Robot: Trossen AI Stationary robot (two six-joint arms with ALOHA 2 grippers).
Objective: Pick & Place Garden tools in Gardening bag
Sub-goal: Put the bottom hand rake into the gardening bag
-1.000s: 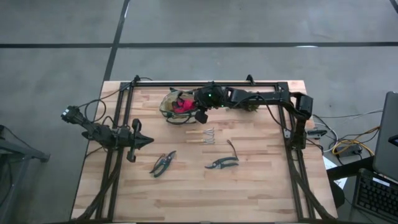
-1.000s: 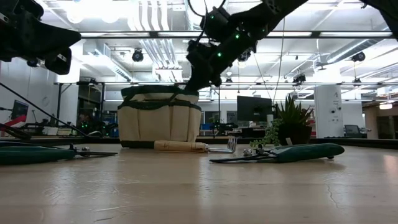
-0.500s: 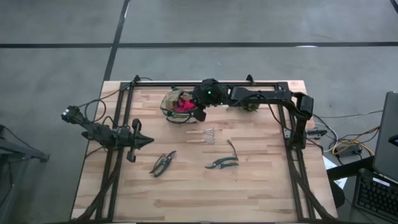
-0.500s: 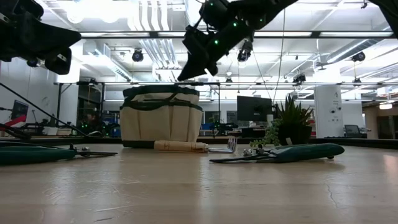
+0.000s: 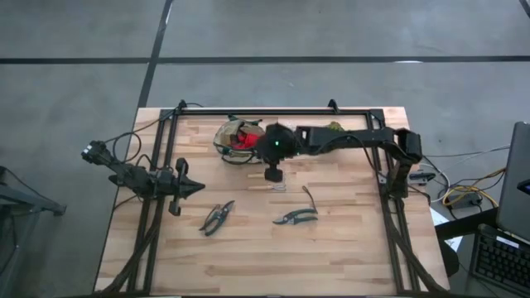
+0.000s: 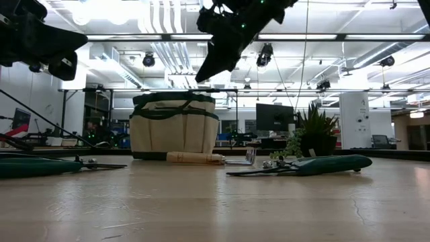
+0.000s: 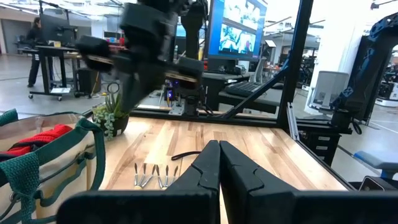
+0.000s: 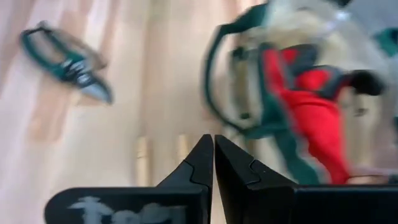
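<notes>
The tan gardening bag (image 5: pixel 230 139) with green trim stands at the table's far middle, and a red piece (image 5: pixel 243 139) lies inside it. It also shows in the low view (image 6: pixel 173 126). My right gripper (image 5: pixel 272 174) is shut and empty in the air, on the near-right side of the bag and above the wooden-handled rake (image 6: pixel 196 158). Two pruning shears (image 5: pixel 217 217) (image 5: pixel 296 217) lie flat nearer the front. My left gripper (image 5: pixel 192 187) is shut and empty at the table's left.
A small green plant (image 6: pixel 312 128) stands at the far edge, right of the bag. A black frame rail (image 5: pixel 281 111) runs along the far edge and down both sides. Bare wooden tabletop (image 5: pixel 265 257) lies in front of the shears.
My right gripper has risen from the bag's opening and moved toward the table's near edge, so that it now hangs over the rake. The red piece stays in the bag.
</notes>
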